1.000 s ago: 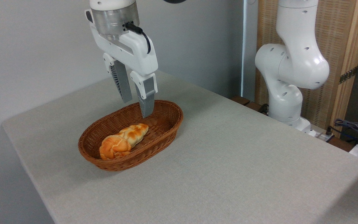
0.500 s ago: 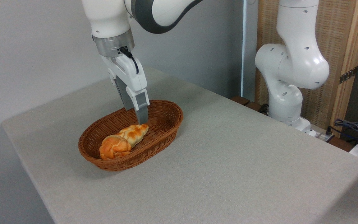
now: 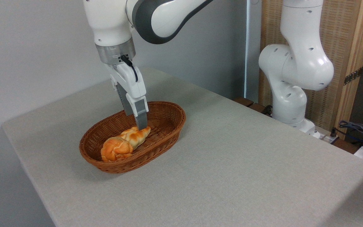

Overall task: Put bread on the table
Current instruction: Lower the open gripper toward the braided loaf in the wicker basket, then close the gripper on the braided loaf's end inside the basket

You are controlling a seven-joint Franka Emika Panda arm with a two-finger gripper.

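Observation:
The bread [image 3: 136,134], a long braided golden loaf, lies in the brown wicker basket [image 3: 179,123] on the grey table [image 3: 232,164]. A small round orange roll [image 3: 115,150] covers its near end. My gripper [image 3: 137,123] hangs over the loaf's far tapered end, turned so that its fingers line up almost one behind the other. The front fingertip [image 3: 141,126] is at the top of the loaf's tip. The fingers stand open with nothing between them. Whether the rear finger touches the bread is hidden.
The robot's white base and lower arm [image 3: 291,78] stand at the table's far right edge. Cables [image 3: 358,129] lie beyond the right corner. A grey wall runs behind the table on the left.
The gripper has come down towards the basket and turned its wrist, so the two fingers that stood side by side now overlap. The bread and the roll have not moved.

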